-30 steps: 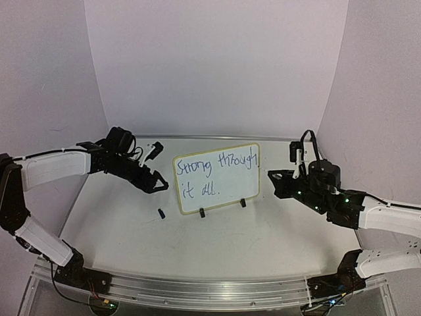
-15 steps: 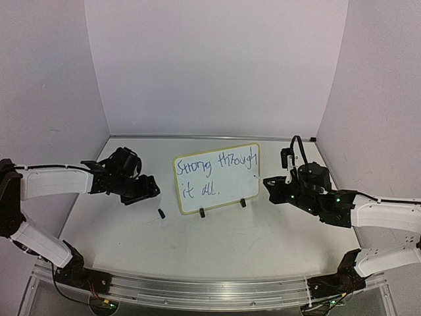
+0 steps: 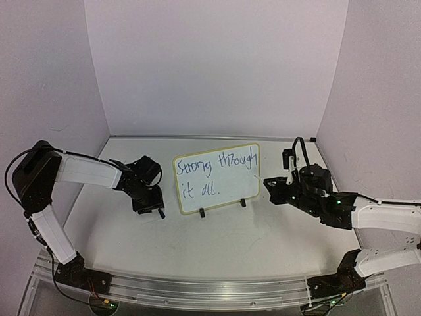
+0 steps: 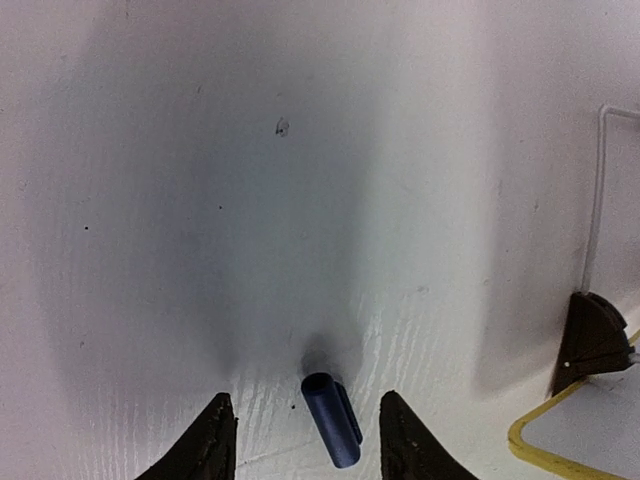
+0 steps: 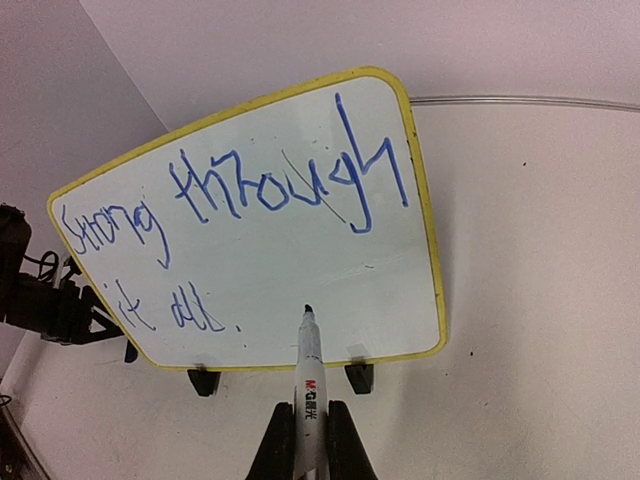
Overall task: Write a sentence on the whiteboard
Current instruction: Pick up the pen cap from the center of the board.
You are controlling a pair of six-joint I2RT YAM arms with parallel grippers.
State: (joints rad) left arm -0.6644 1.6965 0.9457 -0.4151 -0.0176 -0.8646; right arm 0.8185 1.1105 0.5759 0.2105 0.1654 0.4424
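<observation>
Two arms, one whiteboard (image 3: 217, 178), one marker, one loose cap.

**Item 1, whiteboard.** It stands on its two black feet (image 5: 205, 382) at the middle of the table (image 3: 217, 250) and has not moved over the last second. The blue writing reads "Strong through it all." with a full stop (the same words as a second ago, nothing added).

**Item 2, left gripper (image 3: 150, 203).** It sits at 9 o'clock of the board. A second ago it hung higher and farther off, toward 10 o'clock. It has since swung in and dropped to the table. Its fingers stand apart, narrower than before, one on each side of the small blue cap (image 4: 332, 420). The cap lies flat just off the board's 8 o'clock corner, and neither finger touches it yet.

**Item 3, right gripper (image 5: 308, 440).** It sits at 3 o'clock of the board, clamped on the marker (image 5: 308, 380). The marker's tip is bare and aimed at the board's lower part; whether it touches cannot be told. This arm edged inward, then held.

**Assessment.** With no new strokes and the left arm gone to the cap, the writing looks finished. Recapping the marker is probably the step in hand.
</observation>
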